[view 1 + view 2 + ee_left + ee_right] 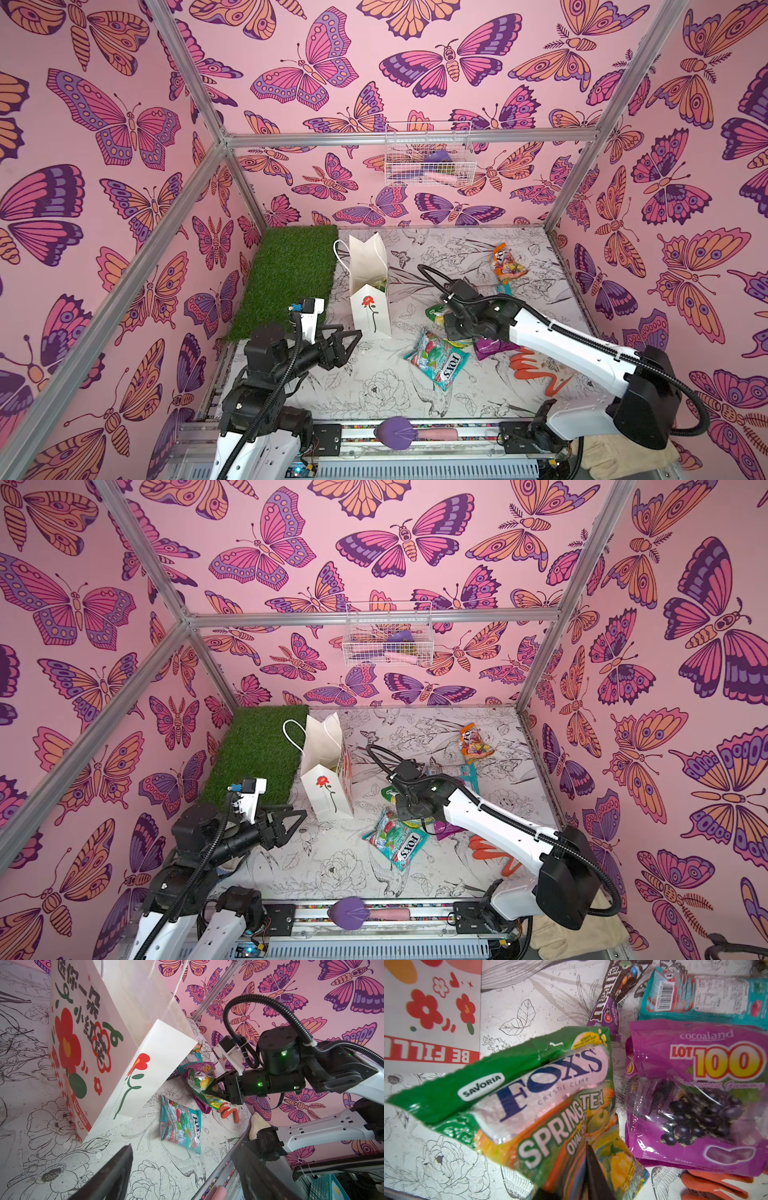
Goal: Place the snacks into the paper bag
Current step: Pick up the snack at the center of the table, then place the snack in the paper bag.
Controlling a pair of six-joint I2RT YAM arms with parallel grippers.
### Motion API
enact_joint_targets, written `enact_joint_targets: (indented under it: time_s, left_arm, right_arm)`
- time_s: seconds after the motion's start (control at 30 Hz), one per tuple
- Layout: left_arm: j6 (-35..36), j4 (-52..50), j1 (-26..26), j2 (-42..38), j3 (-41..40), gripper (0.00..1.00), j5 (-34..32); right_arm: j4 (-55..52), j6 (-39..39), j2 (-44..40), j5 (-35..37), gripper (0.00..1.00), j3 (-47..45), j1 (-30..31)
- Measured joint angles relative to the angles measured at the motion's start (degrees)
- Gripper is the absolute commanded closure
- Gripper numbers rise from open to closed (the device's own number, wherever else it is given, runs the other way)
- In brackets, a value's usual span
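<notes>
The white paper bag point(370, 307) point(328, 791) point(149, 1064) stands upright with its mouth open, beside the turf. My right gripper point(448, 326) point(205, 1092) point(588, 1148) is shut on the lower edge of the green-yellow FOX'S packet point(529, 1095) point(198, 1082), lifting it just right of the bag. Under it lies the purple grape bag point(695, 1095) point(492, 345). A teal FOX'S packet point(438, 363) point(180, 1126) lies flat nearer the front. The orange packet point(507, 264) is at the back right, with the brown bar wrapper point(610, 1001) nearby. My left gripper point(353, 336) point(185, 1152) hovers open and empty at the bag's front.
A green turf mat point(286, 274) covers the back left. A flat orange glove point(536, 370) lies under the right arm. A wire basket point(428, 156) hangs on the back wall. A purple tool point(395, 432) rests on the front rail, with white gloves point(615, 457) at the front right.
</notes>
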Motion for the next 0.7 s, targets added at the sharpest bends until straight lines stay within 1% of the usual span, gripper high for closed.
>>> enact_joint_targets:
  time_s: [0.37,0.7]
  left_arm:
    - [0.00,1.36,-1.07,0.02,-0.09,0.18,0.15]
    - [0.00,1.62,-1.16,0.02,-0.33,0.17,0.48]
  right_arm:
    - [0.52,-2.38,-5.35,0.98,1.00,5.20,-0.17]
    - [0.35,-5.46,-6.08,0.87,1.00,14.23,-0.33]
